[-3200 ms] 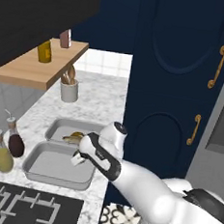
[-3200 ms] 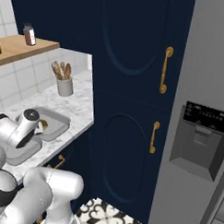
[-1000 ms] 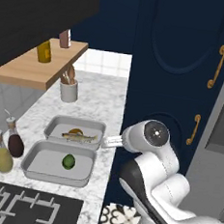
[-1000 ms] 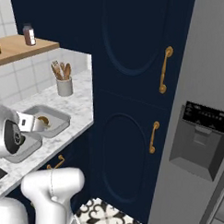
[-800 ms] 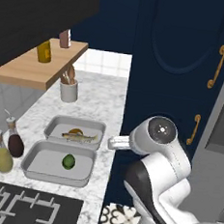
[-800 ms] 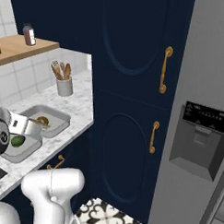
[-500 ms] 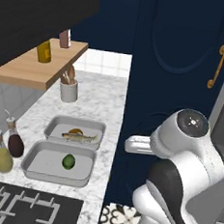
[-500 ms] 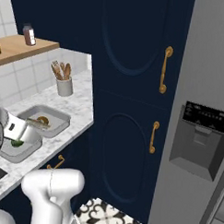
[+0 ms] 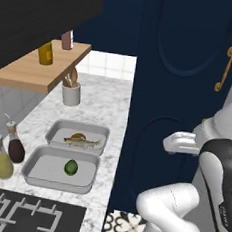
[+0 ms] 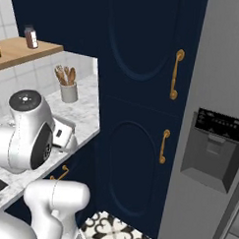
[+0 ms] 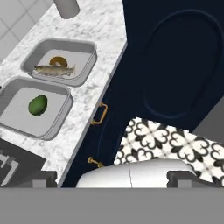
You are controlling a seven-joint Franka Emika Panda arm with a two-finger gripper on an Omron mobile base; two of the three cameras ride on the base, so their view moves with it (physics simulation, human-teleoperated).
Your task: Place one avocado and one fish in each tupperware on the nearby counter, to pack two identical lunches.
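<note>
Two tupperware side by side on desk, near its front edge. Far tupperware holds fish; near tupperware holds avocado. Bottles left of near one, hob in front, utensil holder behind, below shelf.

Speckled marble counter, wooden shelf

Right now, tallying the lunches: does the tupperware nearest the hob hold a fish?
No, the tupperware nearest the hob holds just one avocado; the fish lies in the other tupperware.
</note>
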